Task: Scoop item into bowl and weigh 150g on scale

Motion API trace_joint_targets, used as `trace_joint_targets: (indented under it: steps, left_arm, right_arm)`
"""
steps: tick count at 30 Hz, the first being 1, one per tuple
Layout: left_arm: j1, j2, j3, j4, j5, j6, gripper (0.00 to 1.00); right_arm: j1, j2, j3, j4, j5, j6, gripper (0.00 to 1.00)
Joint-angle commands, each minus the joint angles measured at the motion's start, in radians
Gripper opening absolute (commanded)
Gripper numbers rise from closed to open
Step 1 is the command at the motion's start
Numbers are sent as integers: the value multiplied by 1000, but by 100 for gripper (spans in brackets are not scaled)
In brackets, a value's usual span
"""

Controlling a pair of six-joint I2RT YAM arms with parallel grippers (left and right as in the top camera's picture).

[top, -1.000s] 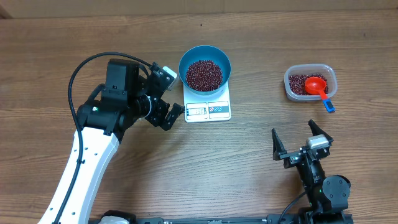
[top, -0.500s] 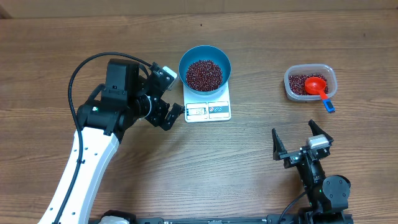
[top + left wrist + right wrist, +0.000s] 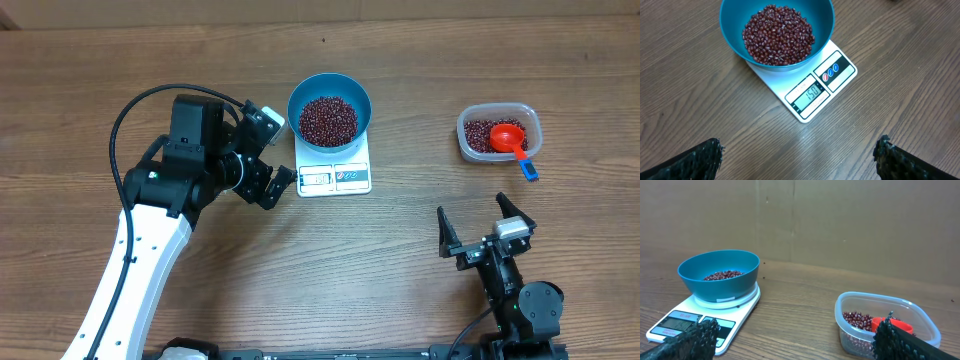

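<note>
The blue bowl (image 3: 330,111) stands on the white scale (image 3: 335,177) at the middle back, with a heap of dark red beans (image 3: 328,119) inside. In the left wrist view the bowl (image 3: 735,22) holds the beans (image 3: 778,35), and the scale (image 3: 820,87) display reads 150. My left gripper (image 3: 271,150) hovers open just left of the scale, nothing between its fingers (image 3: 702,159). My right gripper (image 3: 485,222) stands open at the front right, well short of everything, and is empty. The right wrist view shows the bowl (image 3: 720,275) on the scale (image 3: 705,317).
A clear plastic tub (image 3: 499,134) at the back right holds more beans and a red scoop (image 3: 508,139) with a blue handle end (image 3: 527,171) over its rim. The tub (image 3: 885,325) sits close ahead of my right gripper. A brown wall backs the table.
</note>
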Motion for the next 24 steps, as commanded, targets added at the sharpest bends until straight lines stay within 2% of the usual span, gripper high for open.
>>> trace_joint_targets:
  steps: [1,16,21,24]
  left_arm:
    - [2,-4,10,0,-3,23,100]
    - [2,-25,10,16,-2,8,100]
    - [2,-77,10,59,-3,8,100]
    - [2,-134,10,63,-58,8,100]
  right_arm:
    - [7,-13,-10,4,10,8,100]
    - [7,-13,-10,3,10,8,100]
    - [7,-13,-10,4,10,8,100]
    - [7,-13,-10,3,10,8,100]
